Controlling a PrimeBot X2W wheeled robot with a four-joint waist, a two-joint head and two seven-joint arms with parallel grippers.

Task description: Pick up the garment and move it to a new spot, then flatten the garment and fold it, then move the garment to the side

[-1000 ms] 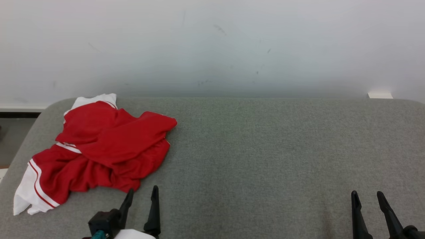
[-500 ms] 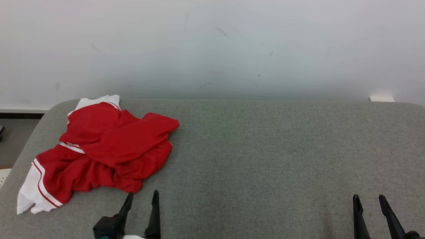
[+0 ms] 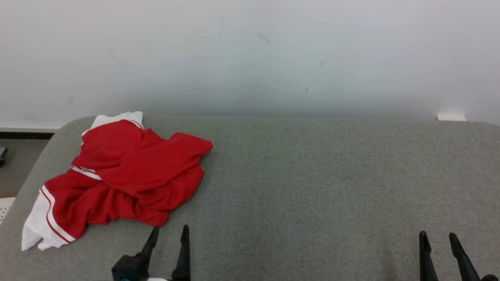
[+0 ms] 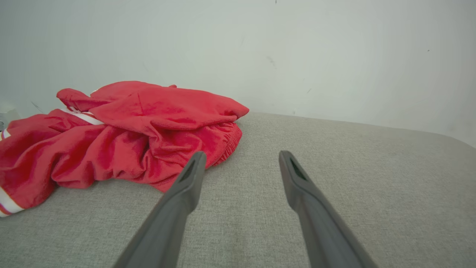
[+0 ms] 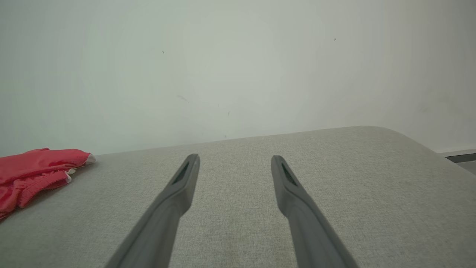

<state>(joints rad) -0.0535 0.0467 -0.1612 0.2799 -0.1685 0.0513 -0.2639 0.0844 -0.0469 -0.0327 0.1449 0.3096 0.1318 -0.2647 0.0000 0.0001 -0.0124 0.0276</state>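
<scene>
Crumpled red garment (image 3: 125,175) on the left end of the grey cushion (image 3: 312,187).
The head view shows white trim at its 2 ends, its long axis slanting from the near-left corner toward far centre. The left wrist view shows its gathered hem just beside the left gripper (image 3: 170,227). That and the right gripper (image 3: 437,234) gape wide, empty.

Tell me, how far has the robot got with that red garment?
Nothing done yet: the red and white garment lies crumpled on the grey padded surface. Left hand, open, is near it; right hand open, apart. Lifting, flattening, folding, moving aside all remain.
</scene>
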